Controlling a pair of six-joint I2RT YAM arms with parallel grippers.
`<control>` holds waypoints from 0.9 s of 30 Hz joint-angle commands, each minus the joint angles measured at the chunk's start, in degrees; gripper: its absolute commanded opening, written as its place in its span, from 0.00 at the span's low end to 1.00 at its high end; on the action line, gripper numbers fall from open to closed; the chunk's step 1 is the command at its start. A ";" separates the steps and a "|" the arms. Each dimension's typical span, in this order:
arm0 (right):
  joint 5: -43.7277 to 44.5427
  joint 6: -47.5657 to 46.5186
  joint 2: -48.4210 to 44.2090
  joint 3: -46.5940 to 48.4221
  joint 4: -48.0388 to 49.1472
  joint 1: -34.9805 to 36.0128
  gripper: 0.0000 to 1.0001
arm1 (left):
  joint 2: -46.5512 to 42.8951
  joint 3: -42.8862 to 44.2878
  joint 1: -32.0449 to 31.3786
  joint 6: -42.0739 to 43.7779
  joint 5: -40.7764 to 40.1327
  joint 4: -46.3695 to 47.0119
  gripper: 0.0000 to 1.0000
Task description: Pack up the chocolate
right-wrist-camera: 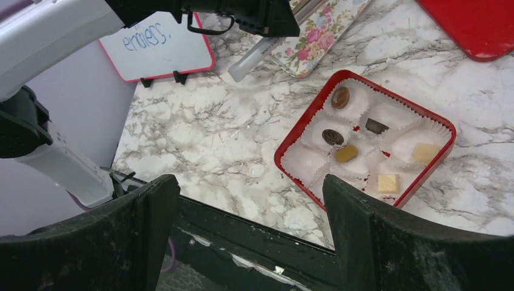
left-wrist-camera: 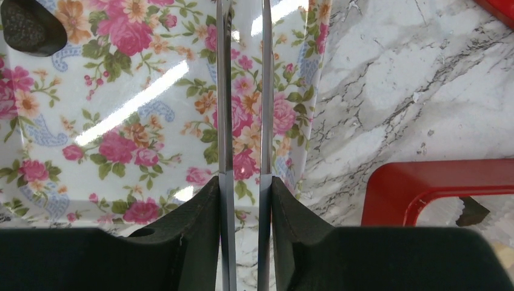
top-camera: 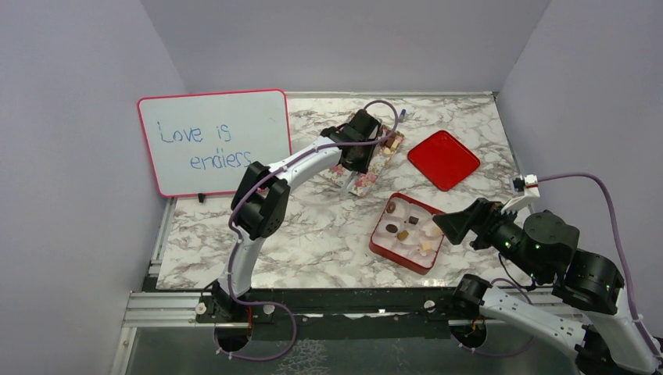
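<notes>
Clamped narrow on a pair of metal tweezers, the left gripper hangs over the floral tray. Its black fingers press the two blades from either side. The blades run up out of the wrist view, so their tips do not show there. One dark chocolate with a dimpled top sits on the tray at the top-left corner of that view, apart from the blades. From above, a few more pieces, light and brown, lie at the tray's far end, partly hidden by the arm.

The right gripper is spread wide with nothing between its fingers, raised above the table by the right edge of the red box.

The box is lined with white paper cups, and six of them are filled:
- A round dark brown candy sits in the far corner cup.
- A dark blocky candy is in the cup next to it.
- A second round dark candy sits nearer the box's left wall.
- A light brown piece lies just beside that one.
- A cream-white square is by the right corner.
- Another cream-white block lies along the near-right wall.

The red lid lies flat on the marble table, beyond the box and apart from it, just right of the tray. A whiteboard reading "Love is endless" leans at the left wall.
</notes>
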 commanded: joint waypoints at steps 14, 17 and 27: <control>0.96 -0.41 -1.33 -0.85 1.71 0.44 0.94 | -6.01 -1.72 -0.16 1.35 0.86 1.94 0.34; 1.16 -0.45 -1.38 -0.32 1.27 0.47 0.94 | -4.10 0.23 -0.16 1.86 0.92 1.88 0.37; 1.96 -0.62 -1.42 0.01 1.06 0.43 0.94 | -0.12 4.45 -0.16 2.81 2.02 1.94 0.41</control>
